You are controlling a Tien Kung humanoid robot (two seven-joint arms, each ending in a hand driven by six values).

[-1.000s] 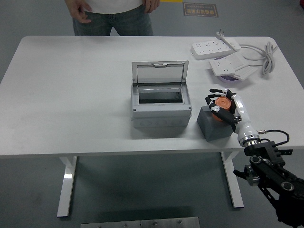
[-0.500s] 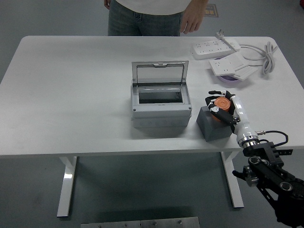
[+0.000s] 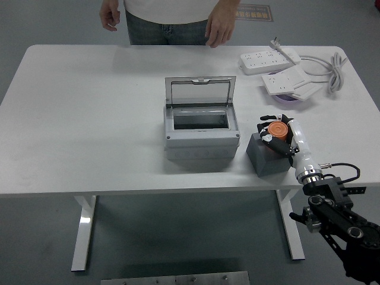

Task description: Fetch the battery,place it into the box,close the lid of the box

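Observation:
A grey box (image 3: 200, 132) stands mid-table with its clear lid (image 3: 199, 92) raised upright at the back. To its right sits a dark grey block (image 3: 267, 157) with an orange-topped battery (image 3: 276, 130) on it. My right hand (image 3: 276, 134) has its fingers curled around the battery on top of the block. My left arm is out of view.
Two white power strips (image 3: 270, 59) and a white cable (image 3: 335, 71) lie at the back right, with a purple item (image 3: 287, 99) under one. A person stands at the far side, both hands (image 3: 218, 31) hanging at the table's far edge.
The person has shifted along the far side, and both hands now hang at the table's edge. My right hand has stayed on the battery.

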